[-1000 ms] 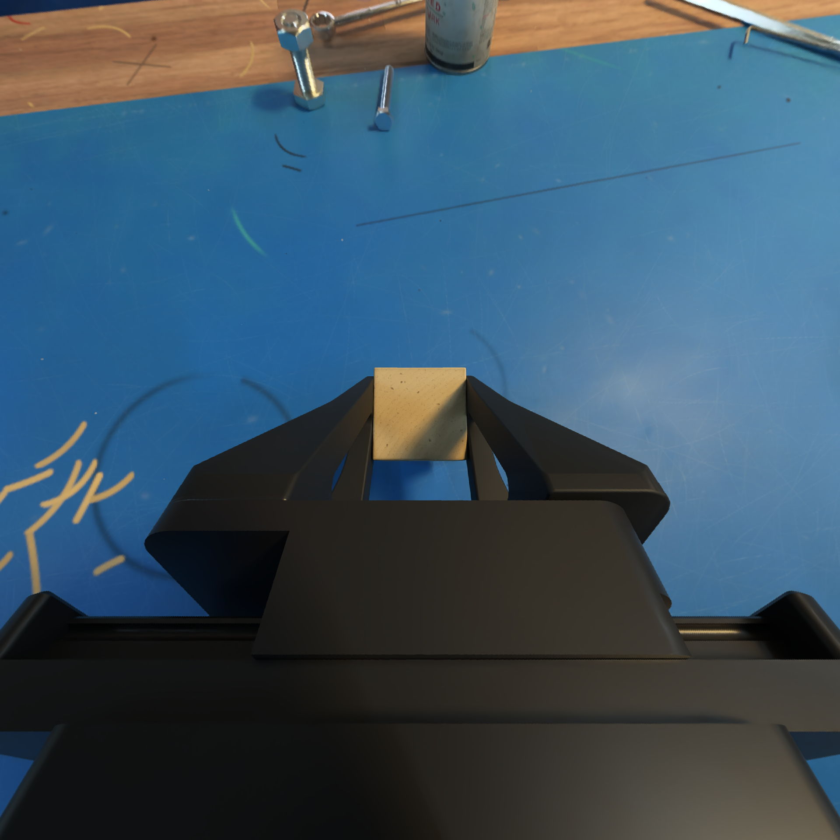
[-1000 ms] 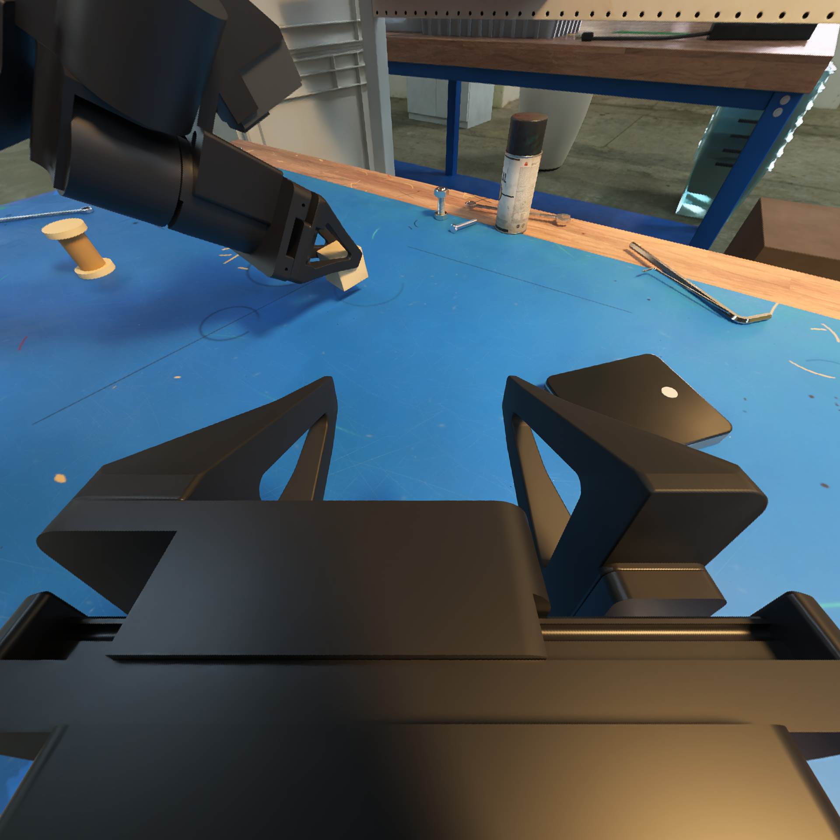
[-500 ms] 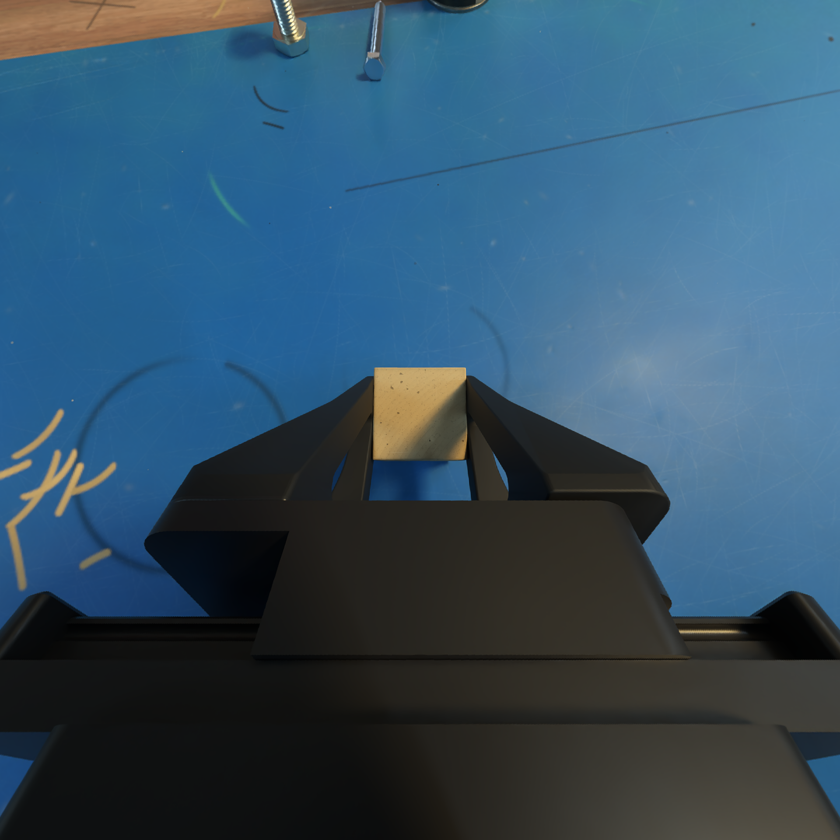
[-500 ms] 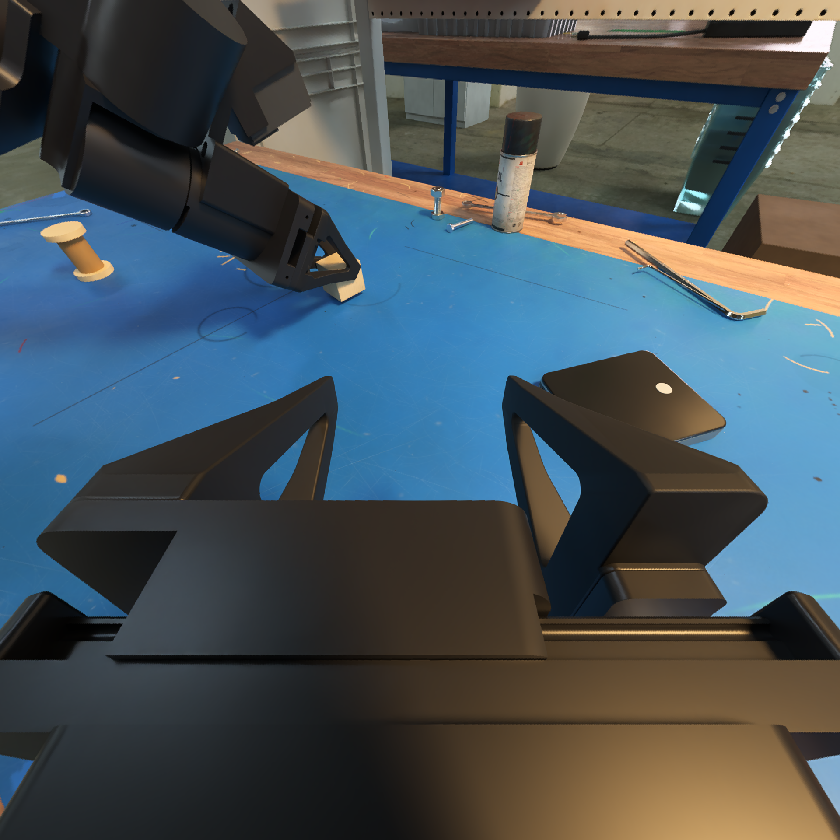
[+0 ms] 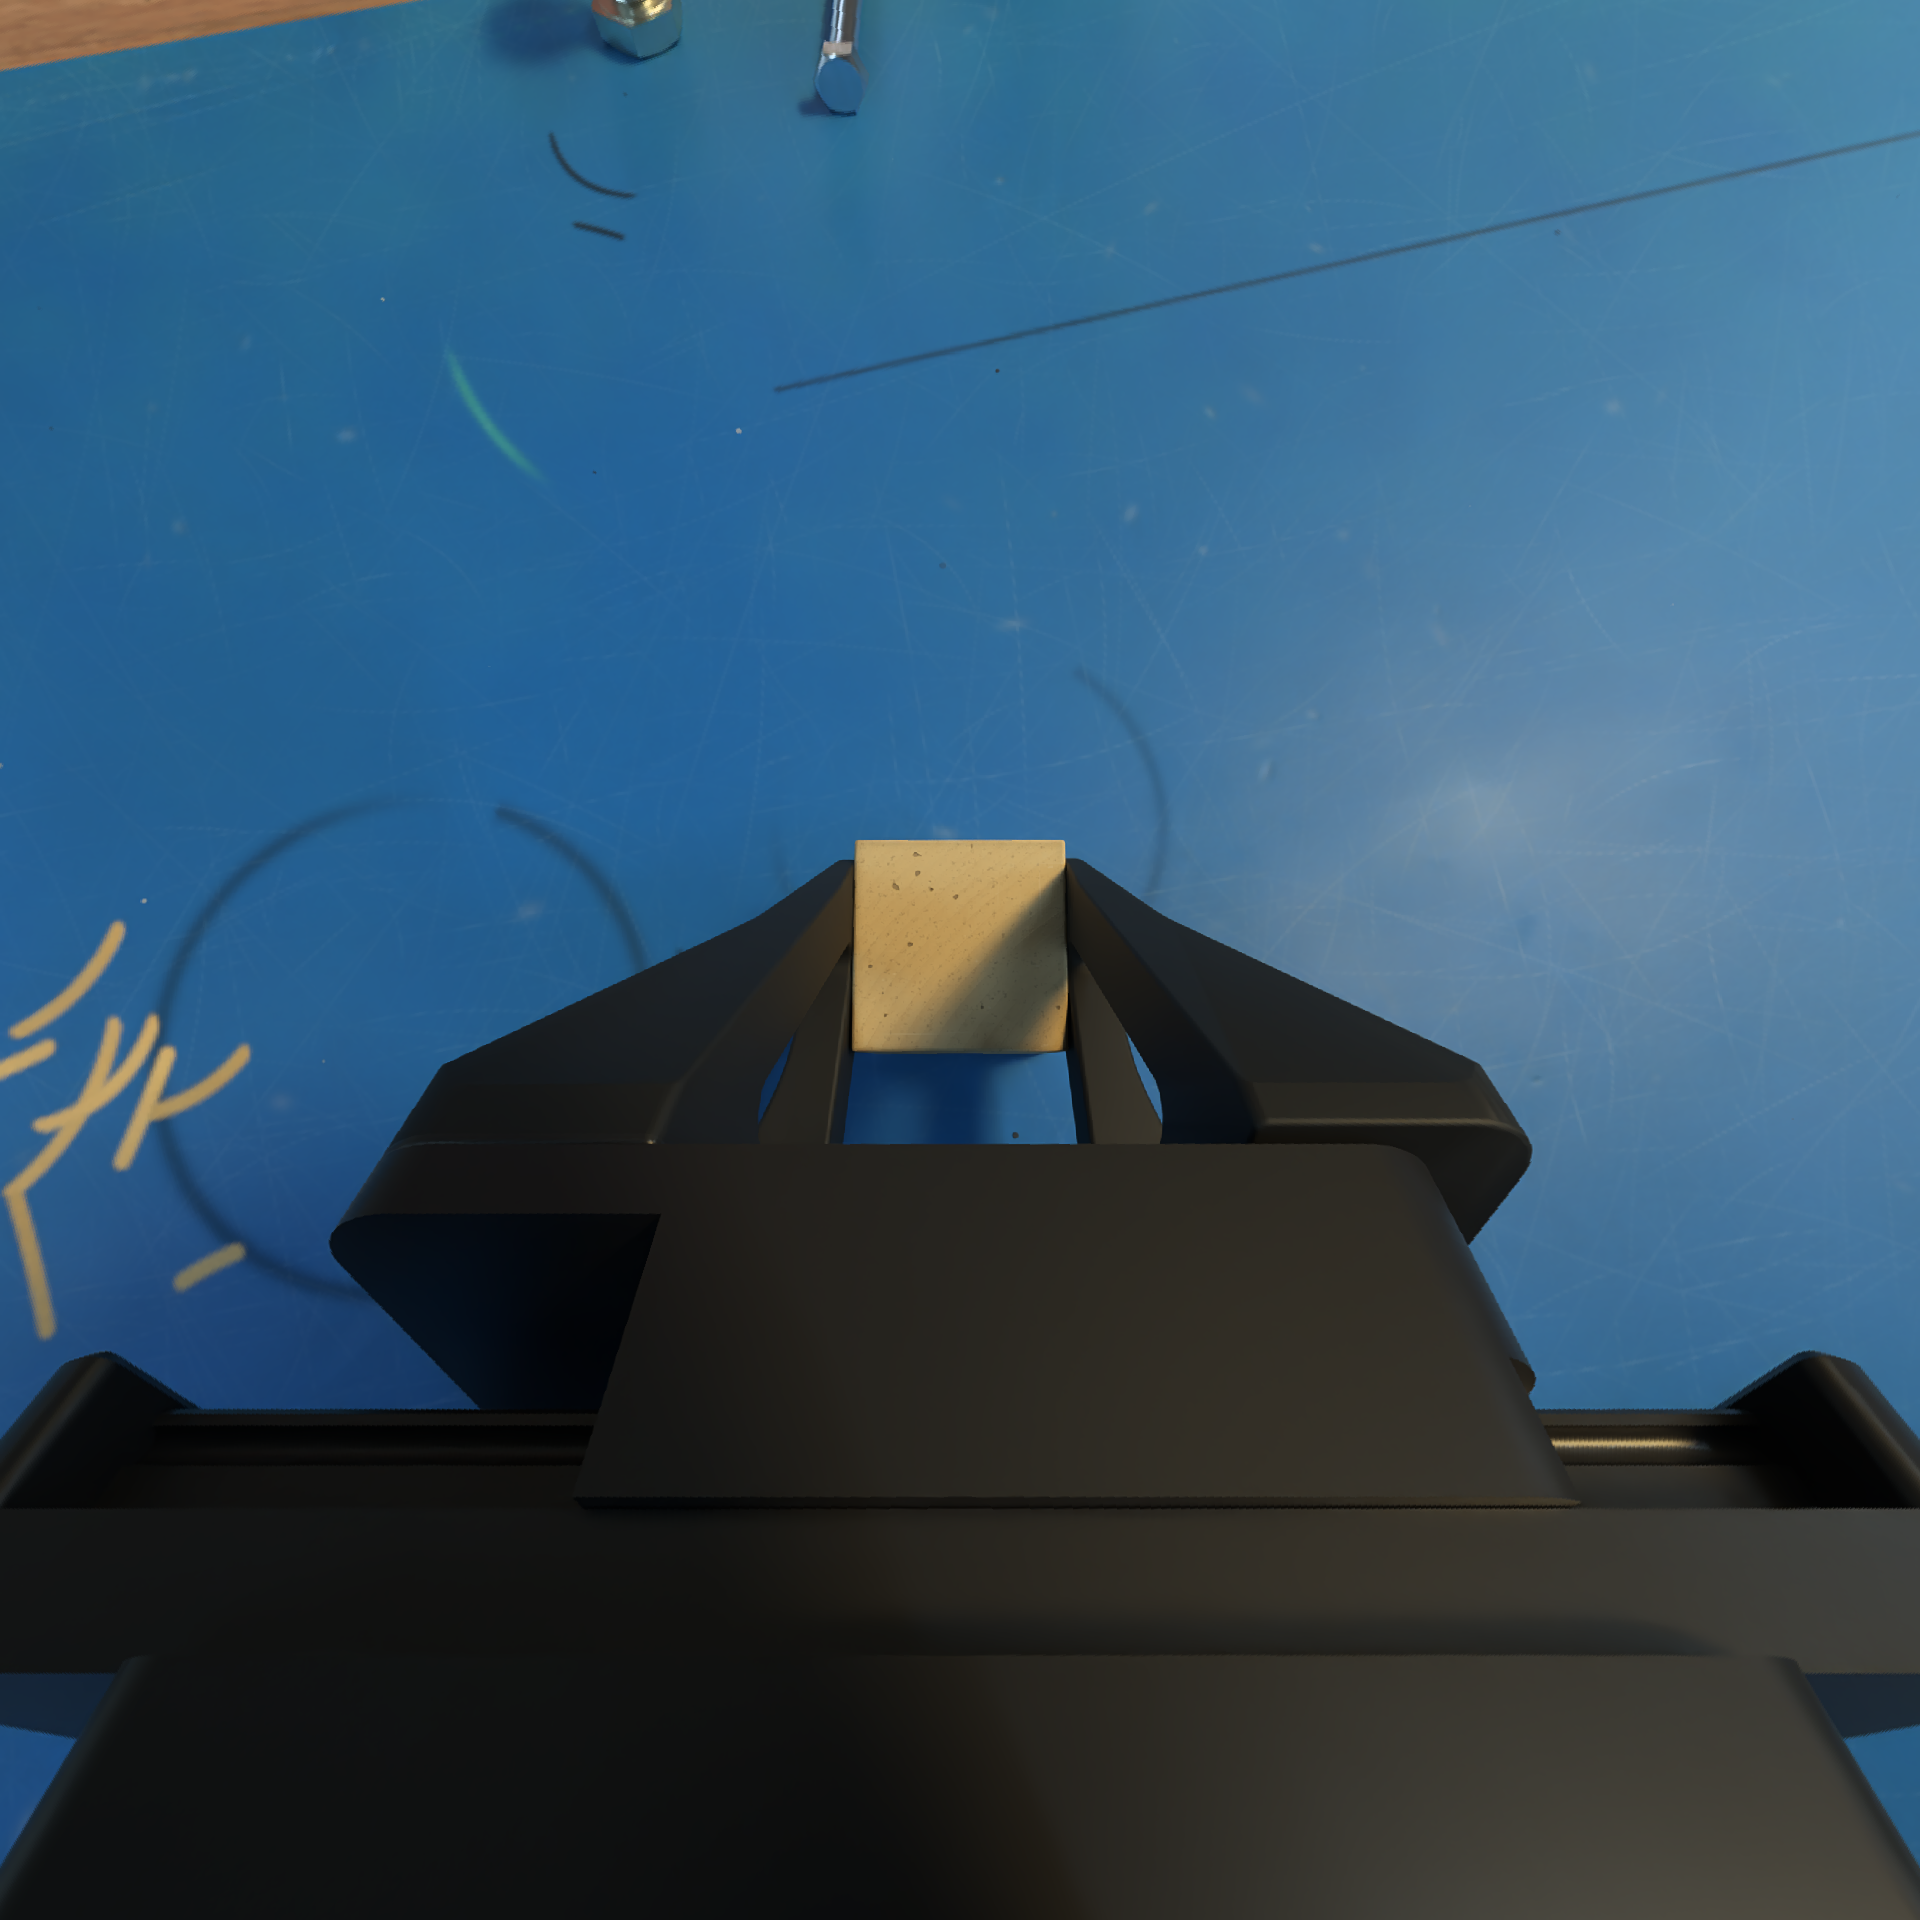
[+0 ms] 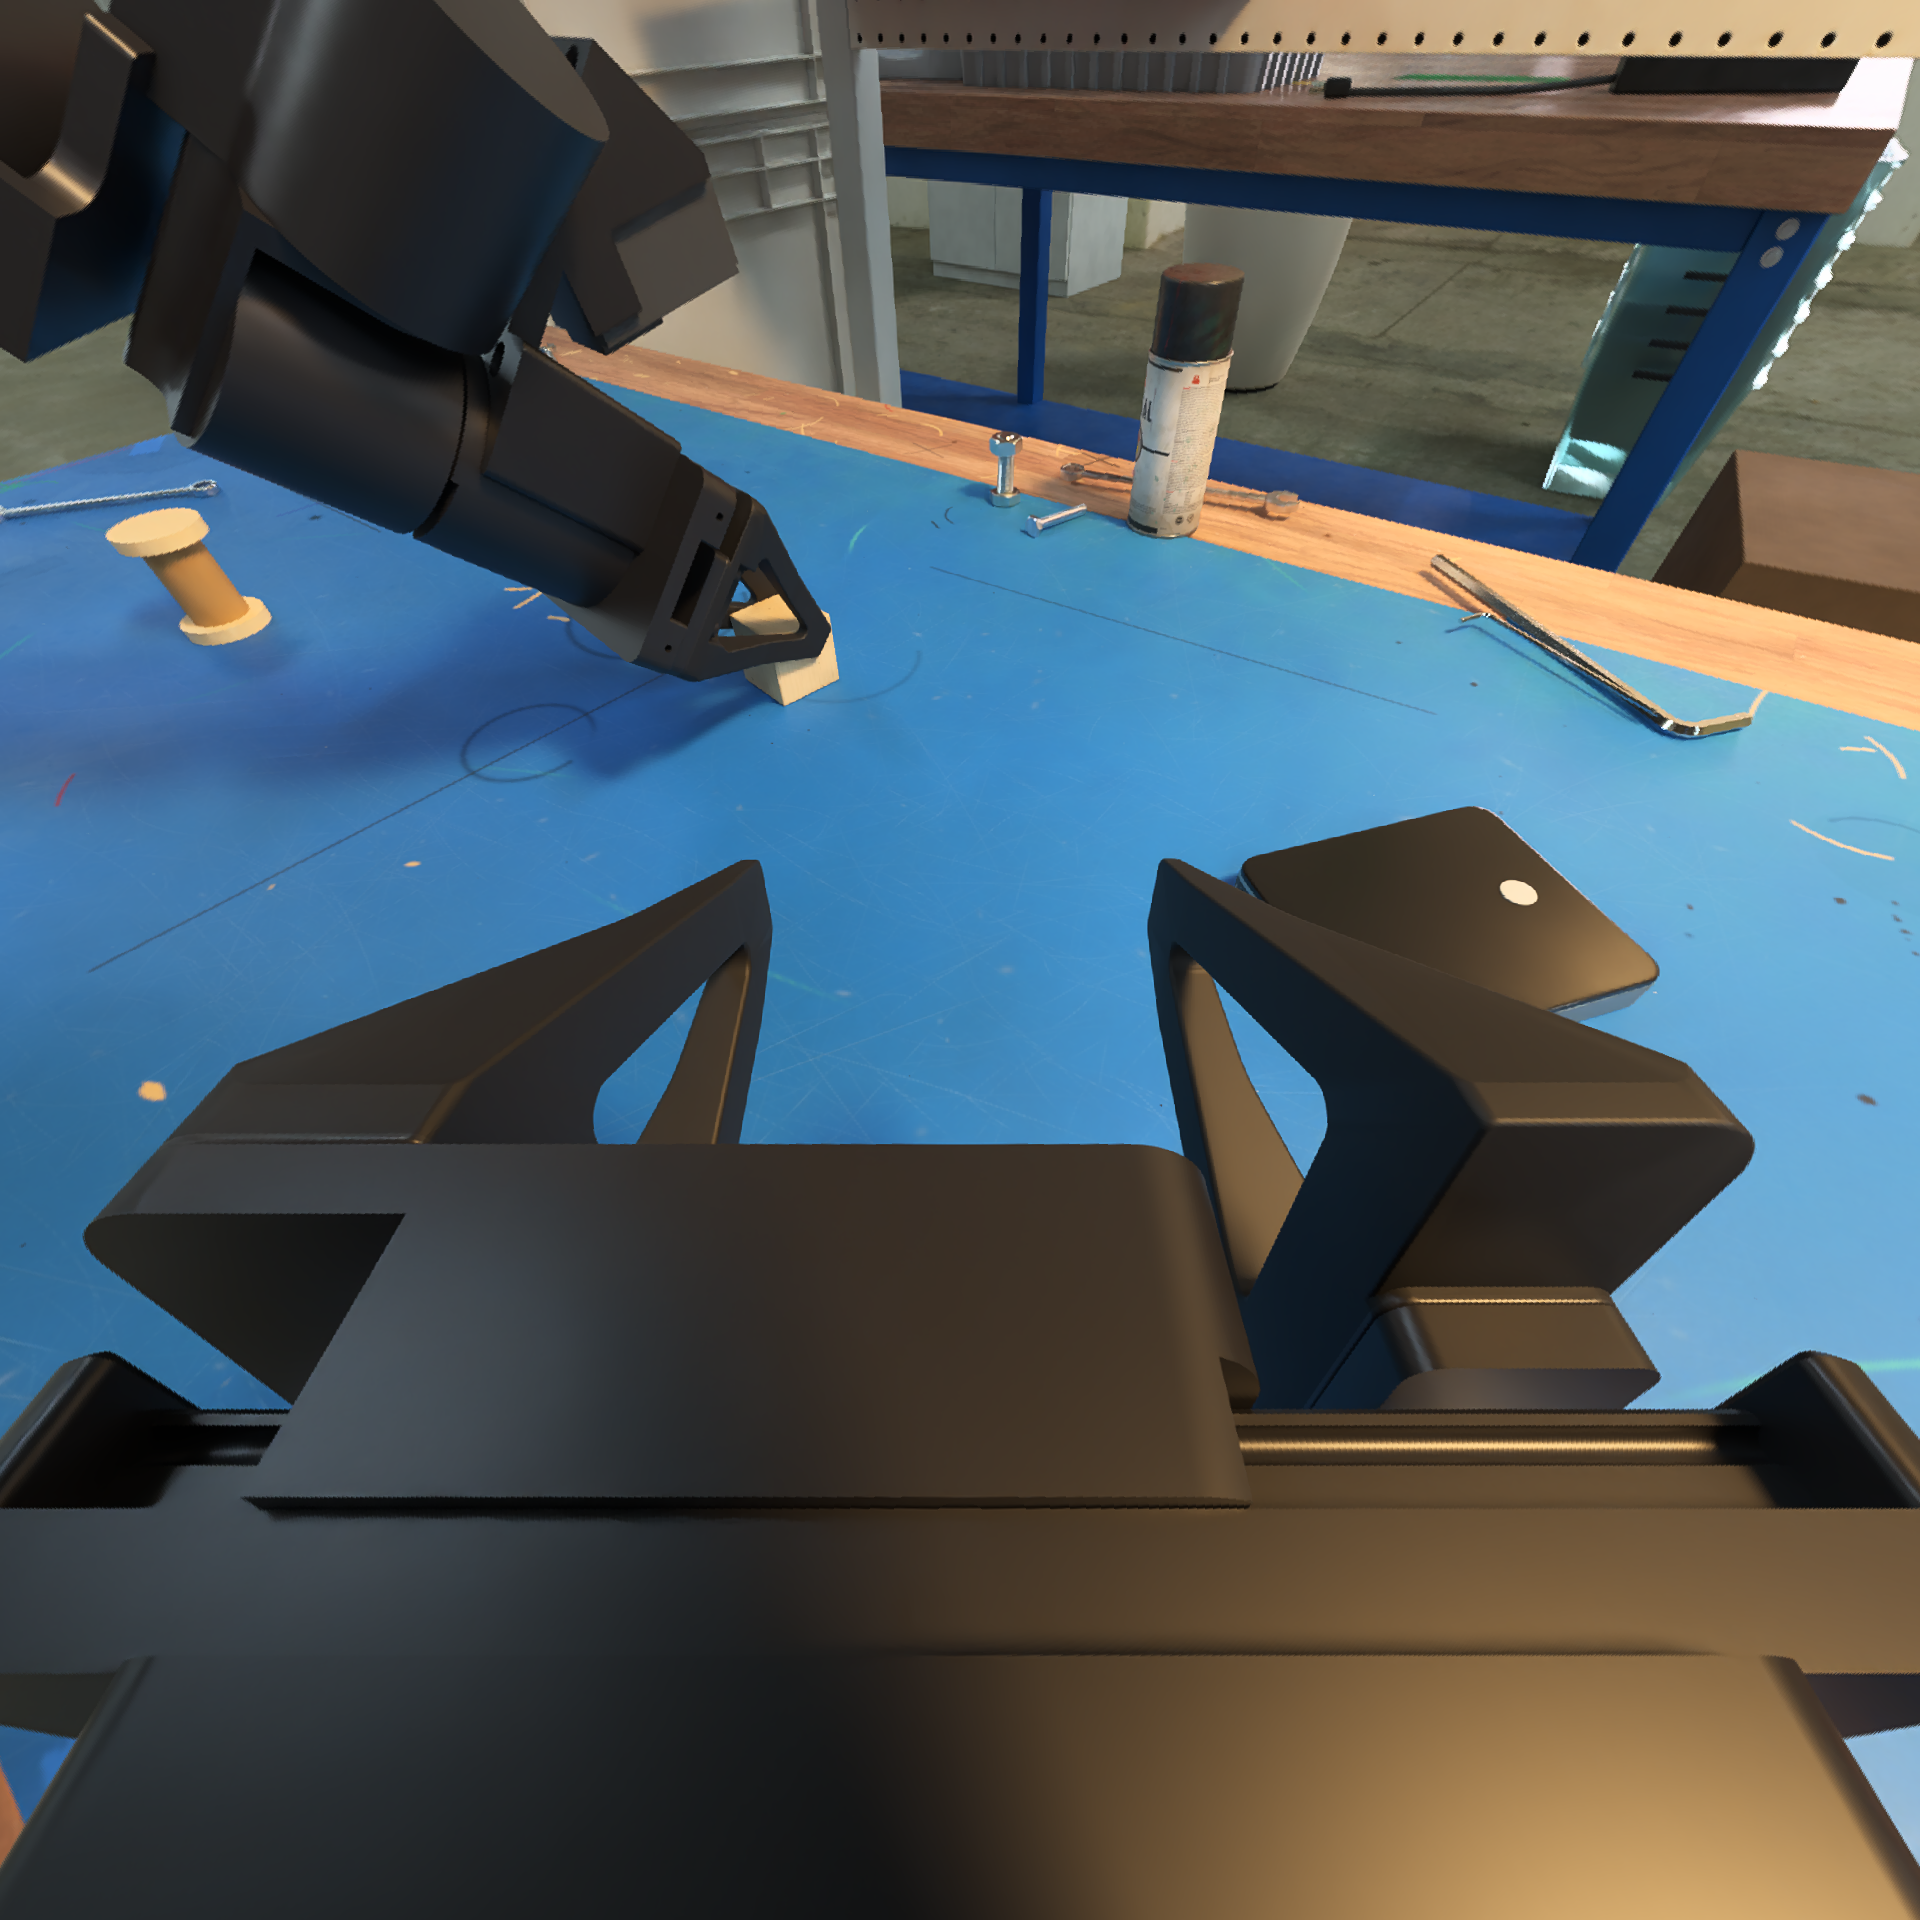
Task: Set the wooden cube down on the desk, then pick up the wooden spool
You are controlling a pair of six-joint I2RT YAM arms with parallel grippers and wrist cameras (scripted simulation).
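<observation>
My left gripper [image 5: 960, 883] is shut on the pale wooden cube [image 5: 958, 945], held between both fingertips. In the right wrist view the left gripper [image 6: 800, 639] tilts down and the cube [image 6: 798, 677] touches or almost touches the blue desk mat [image 6: 935, 831]. The wooden spool [image 6: 192, 580] stands upright on the mat, left of the left arm. My right gripper [image 6: 961, 883] is open and empty, low over the mat nearer the front.
A black pad with a white dot [image 6: 1444, 914] lies right of my right fingers. A spray can [image 6: 1179, 416], bolts [image 6: 1003, 468] and a wrench stand at the far wooden edge. A bent metal tool [image 6: 1579, 655] lies far right. Bolts also show in the left wrist view [image 5: 836, 62].
The left gripper has lowered the cube toward the mat and moved slightly forward. The right gripper has barely shifted.
</observation>
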